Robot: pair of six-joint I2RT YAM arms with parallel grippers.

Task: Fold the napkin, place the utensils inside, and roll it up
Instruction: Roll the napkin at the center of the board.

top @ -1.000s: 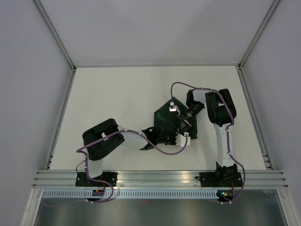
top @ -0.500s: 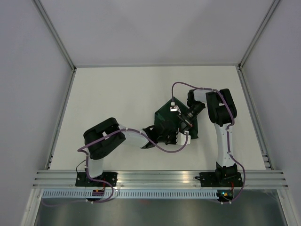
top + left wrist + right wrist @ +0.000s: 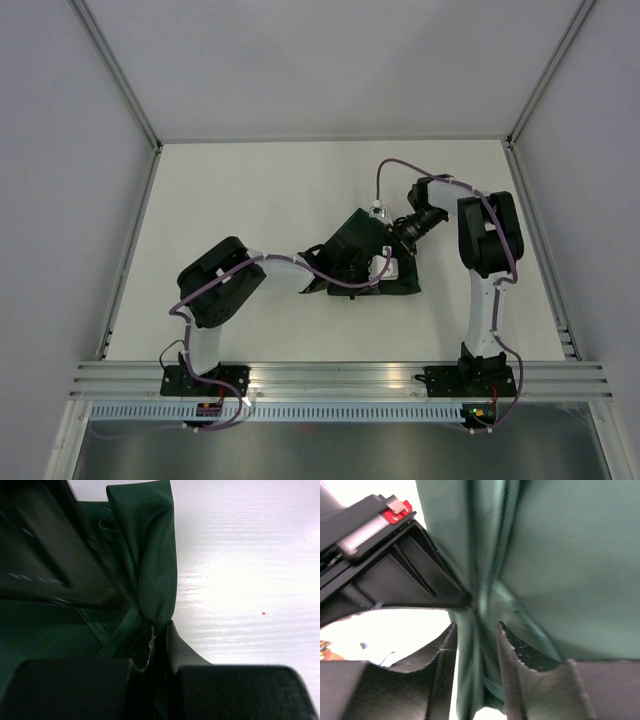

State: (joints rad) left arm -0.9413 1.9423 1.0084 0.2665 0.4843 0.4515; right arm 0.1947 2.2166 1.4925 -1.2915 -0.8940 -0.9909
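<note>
**L gripper (image 3: 158, 641) clamped on napkin (image 3: 150, 555) fold; R gripper (image 3: 475, 652) part-spread**

L gripper: jaws pressed together, pinching a raised ridge of the dark green napkin right at the tips. In the L wrist view the cloth rises out of the pinch as a narrow standing fold, w/ hem strips crossing just beside it. No gap shows between the jaws apart from the cloth itself.

R gripper: jaws stand apart, approx. mid-width. A blurred ridge of cloth runs down between the fingers (image 3: 512, 655). Can't tell whether the pads touch it. Looks loose, not a firm hold. L gripper body sits just beyond, close in, so both tools work the same bit of cloth.

Where it is: napkin lies on the white table (image 3: 250, 200), right of centre, between the two wrists. From above it's a compact, bunched shape, not a spread square. One flap is tilted up on the far side, and a flatter part lies on the table on the near-right.

Progress (judgement):
- Fold: under way, maybe mostly done. The cloth is clearly doubled over but edges look uneven.
- Utensils: not visible in any view. Could be hidden under the cloth or the arms, or out of frame; can't say.
- Roll: not done. No tidy tube shape yet, just gathered cloth.

Left to do, prob.: flatten or settle the fold, confirm utensils are in, then roll. Risk: w/ only L holding firmly, the ridge could sag or pull the whole napkin along.
</note>
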